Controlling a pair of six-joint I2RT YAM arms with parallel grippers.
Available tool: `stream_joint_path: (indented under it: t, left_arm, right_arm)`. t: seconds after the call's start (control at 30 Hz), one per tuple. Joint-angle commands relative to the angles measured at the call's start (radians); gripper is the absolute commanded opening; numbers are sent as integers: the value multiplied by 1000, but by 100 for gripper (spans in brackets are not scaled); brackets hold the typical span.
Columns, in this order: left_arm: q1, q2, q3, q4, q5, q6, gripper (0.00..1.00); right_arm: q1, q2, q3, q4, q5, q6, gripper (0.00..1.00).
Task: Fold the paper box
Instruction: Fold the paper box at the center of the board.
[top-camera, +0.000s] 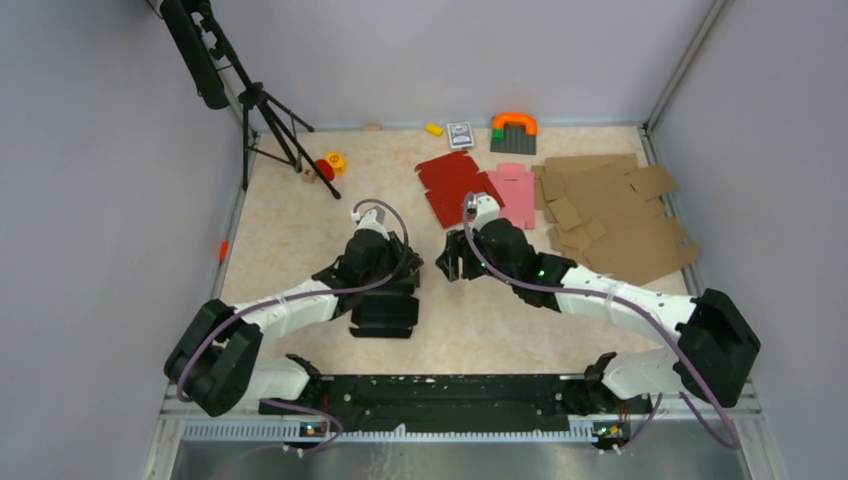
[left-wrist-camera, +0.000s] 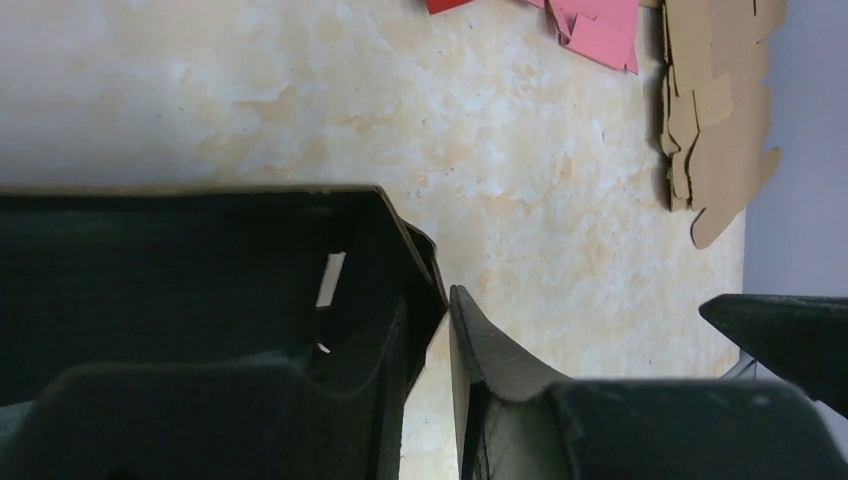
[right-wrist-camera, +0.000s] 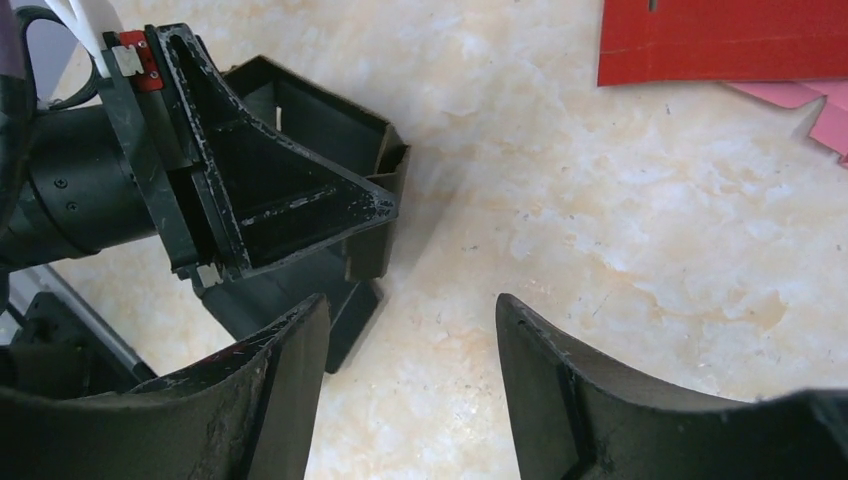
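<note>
The black paper box (top-camera: 385, 308) lies partly folded in front of the left arm, with its walls raised and a flap flat toward the near edge. In the left wrist view the box (left-wrist-camera: 200, 280) fills the left half. My left gripper (top-camera: 403, 268) (left-wrist-camera: 445, 312) is shut on the box's right wall, one finger inside and one outside. My right gripper (top-camera: 455, 262) (right-wrist-camera: 410, 315) is open and empty, just right of the box and well above the table. The right wrist view shows the box (right-wrist-camera: 330, 125) and the left gripper's finger (right-wrist-camera: 280, 200) on it.
A red blank (top-camera: 455, 185) and a pink blank (top-camera: 515, 192) lie behind the grippers. A heap of brown cardboard blanks (top-camera: 610, 215) lies at the right. A tripod (top-camera: 265, 110) stands at the back left. Small toys (top-camera: 335, 160) and an orange arch (top-camera: 514, 122) sit along the back wall.
</note>
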Motion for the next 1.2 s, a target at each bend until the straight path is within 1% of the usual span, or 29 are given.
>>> stream_joint_path:
  t: [0.0,0.1,0.17,0.23,0.3,0.37,0.43,0.53,0.6,0.67,0.7,0.8,0.83,0.87,0.93,1.03,1.17]
  left_arm:
    - [-3,-23,16,-3,46,30,23]
    - [0,-25,41,-51,50,22,23]
    - [8,-14,59,-65,96,9,23]
    - [14,3,76,-69,159,-19,23]
    - [18,20,101,-103,191,-22,25]
    - [18,23,140,-174,189,-4,28]
    - [21,1,167,-224,159,27,29]
    - [35,-52,212,-381,101,79,31]
    - [72,-89,244,-483,69,123,33]
    - [143,-139,253,-562,62,160,37]
    - [184,-163,249,-591,55,177,42]
    - [273,-224,234,-664,0,210,59]
    - [289,-237,228,-682,-60,218,63]
    - [301,-247,220,-698,-85,221,65]
    - [317,-243,201,-705,-114,222,67]
    - [353,-205,187,-706,-121,225,66]
    - [412,-149,163,-642,-35,236,65]
  right_arm:
    - [-36,-8,-45,55,-165,-4,60]
    - [-35,24,-122,188,-236,51,59]
    - [-36,38,-184,313,-275,88,59]
    - [-36,48,-244,413,-282,122,59]
    - [-37,57,-275,441,-266,135,59]
    - [-42,65,-292,451,-239,149,60]
    - [-64,72,-311,478,-243,180,60]
    - [-106,100,-318,517,-280,224,58]
    - [-124,125,-315,556,-308,238,57]
    - [-140,159,-308,598,-327,237,57]
    - [-148,178,-304,614,-339,236,58]
    - [-185,247,-292,683,-395,254,58]
    - [-196,270,-289,708,-413,265,58]
    - [-207,294,-287,728,-428,277,58]
    - [-222,335,-274,765,-448,293,57]
    - [-223,383,-248,794,-470,296,56]
    - [-226,452,-211,854,-522,306,54]
